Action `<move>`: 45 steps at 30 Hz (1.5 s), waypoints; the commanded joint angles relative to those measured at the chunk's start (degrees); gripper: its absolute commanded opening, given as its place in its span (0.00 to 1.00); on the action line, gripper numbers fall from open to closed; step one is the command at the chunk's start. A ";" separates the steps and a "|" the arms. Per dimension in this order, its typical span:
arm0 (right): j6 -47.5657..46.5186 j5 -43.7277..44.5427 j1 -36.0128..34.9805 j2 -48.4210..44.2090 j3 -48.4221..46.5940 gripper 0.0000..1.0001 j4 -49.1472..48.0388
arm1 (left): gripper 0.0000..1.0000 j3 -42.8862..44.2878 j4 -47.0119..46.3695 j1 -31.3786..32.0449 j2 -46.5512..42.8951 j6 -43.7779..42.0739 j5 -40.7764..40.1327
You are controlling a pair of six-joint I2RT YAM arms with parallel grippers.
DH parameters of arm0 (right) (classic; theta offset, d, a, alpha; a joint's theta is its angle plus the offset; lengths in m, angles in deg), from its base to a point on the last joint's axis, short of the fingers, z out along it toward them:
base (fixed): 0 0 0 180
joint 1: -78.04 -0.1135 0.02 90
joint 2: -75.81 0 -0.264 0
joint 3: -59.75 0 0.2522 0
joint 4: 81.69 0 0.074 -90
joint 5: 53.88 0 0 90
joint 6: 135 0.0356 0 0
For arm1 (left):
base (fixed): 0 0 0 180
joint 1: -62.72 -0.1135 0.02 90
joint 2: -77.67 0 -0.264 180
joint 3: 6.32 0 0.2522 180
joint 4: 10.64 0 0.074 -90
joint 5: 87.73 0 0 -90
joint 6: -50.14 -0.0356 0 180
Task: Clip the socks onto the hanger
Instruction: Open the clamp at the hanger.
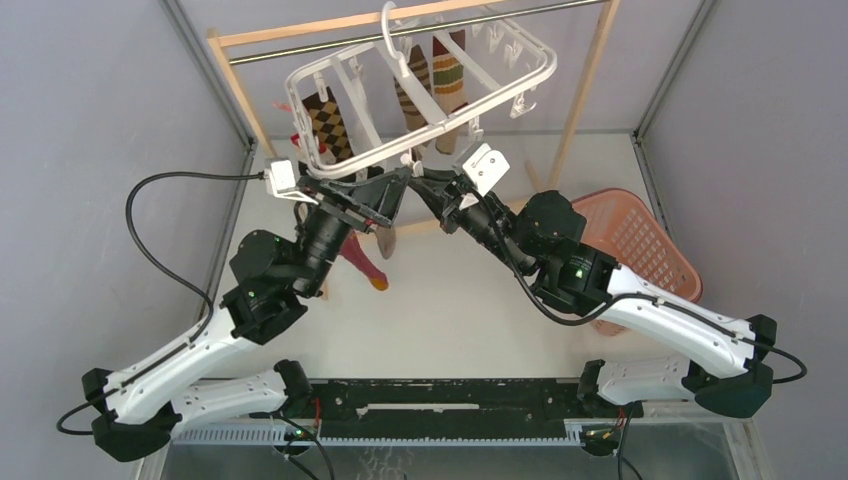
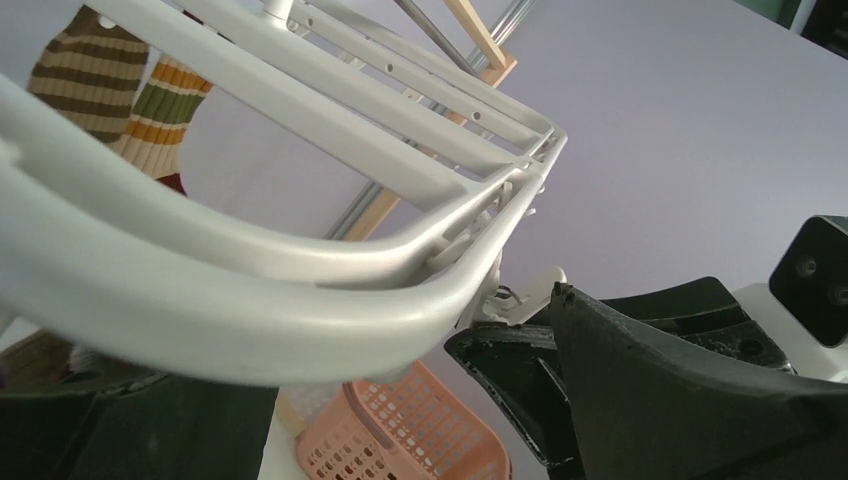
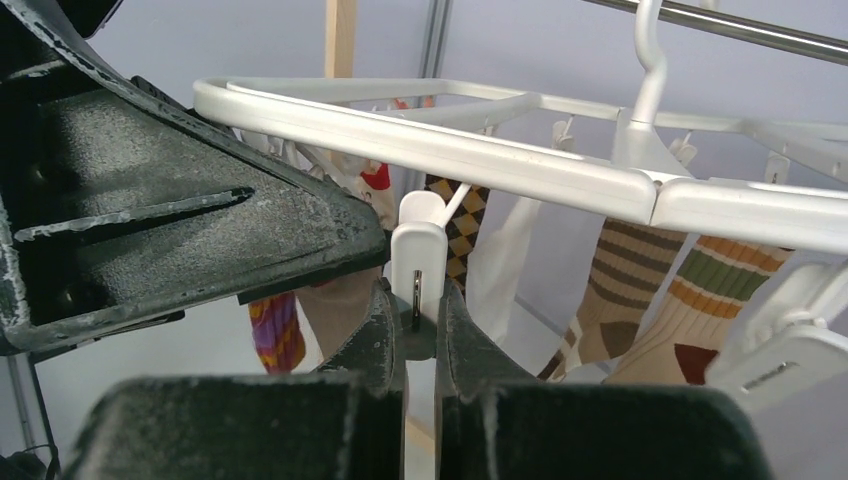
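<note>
Gripping a clip [image 3: 418, 262], right fingers [image 3: 378, 338] sit beneath the hanger [image 3: 440, 152].

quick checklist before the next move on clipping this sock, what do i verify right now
1. Right gripper on the white clip: ok, one finger pressed on each side.
2. Clip mouth open wide enough for a sock: cannot tell, it is hidden between the fingers.
3. Pinkish red sock held by the left gripper: no. It hangs just below that gripper, but the fingers are open.
4. Hanger hooked over the metal rod: ok.
5. Grippers clear of each other: cannot tell. Their tips nearly meet under the hanger's front rail.
</note>
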 commanded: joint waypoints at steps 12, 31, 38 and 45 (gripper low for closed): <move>1.66 -2.47 -0.78 0.46 -0.05 0.00 -0.85 | 0.85 6.61 -1.84 -0.44 4.11 1.35 2.24; 1.60 -5.26 -0.83 -0.22 -0.05 0.00 1.96 | 0.40 8.04 -0.15 -1.63 5.38 1.34 5.52; 1.27 -5.57 -1.01 0.14 -0.05 0.00 2.54 | 0.09 7.34 0.01 -2.02 5.12 1.91 6.33; 0.74 -4.17 -1.03 0.19 0.06 0.00 2.55 | 0.00 6.40 -0.43 -2.19 4.43 1.68 6.74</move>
